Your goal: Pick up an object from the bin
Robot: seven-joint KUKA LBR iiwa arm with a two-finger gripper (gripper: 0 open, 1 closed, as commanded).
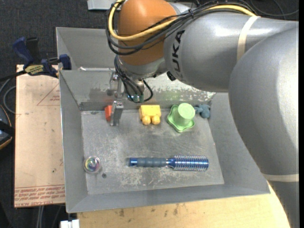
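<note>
Camera view: small red piece (108, 111) at back-left of bin (71, 137), partly hidden by gripper (115, 114) just beside it; kind unclear. Gripper spread or closed: can't tell. The arm (213, 51) comes in from right, wrist pointing down under orange cover (142, 18).

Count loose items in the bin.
6: red piece beside gripper, yellow block, green cup, grey-blue bit across the back; blue brush front; shiny ball front-left. Arm may hide more.

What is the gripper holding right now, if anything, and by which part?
It cannot be told. The gripper is down right beside a small red block near the grey metal bin's back wall, but no hold shows.
</note>
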